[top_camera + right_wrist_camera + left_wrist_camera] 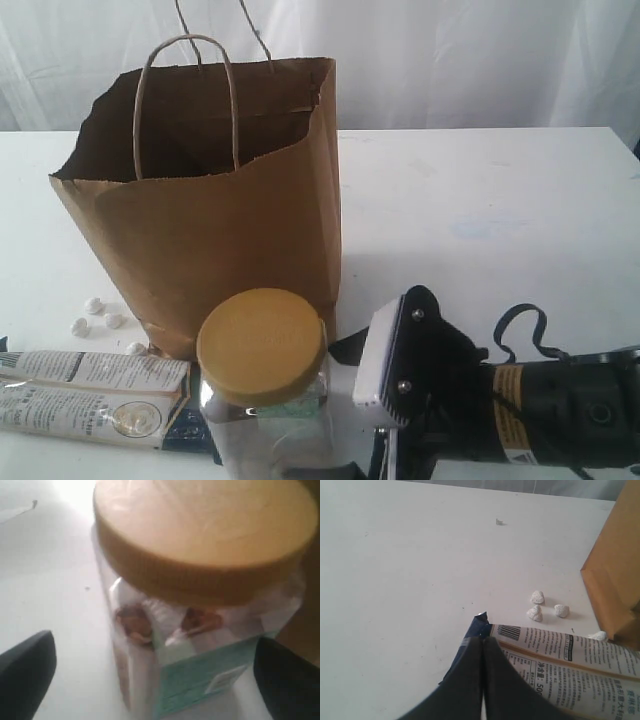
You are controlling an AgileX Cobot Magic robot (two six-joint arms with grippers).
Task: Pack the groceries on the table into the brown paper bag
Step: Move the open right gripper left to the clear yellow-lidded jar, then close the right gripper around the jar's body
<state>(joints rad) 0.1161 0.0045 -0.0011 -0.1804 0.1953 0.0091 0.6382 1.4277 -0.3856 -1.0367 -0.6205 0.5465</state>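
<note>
You have packing left: the clear plastic jar with the yellow lid [262, 345] stands on the white desk [480, 200] before the tall brown paper bag [220, 230], between your right claw's [157, 680] parted jaws, and the long white-black twin packet [90, 395] lies by your closed left claw [483, 645].

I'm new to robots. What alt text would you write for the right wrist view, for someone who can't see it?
A clear jar with a wide yellow lid fills this blurry close-up, standing on a white table. The right gripper has its two dark fingers wide open, one either side of the jar.
</note>
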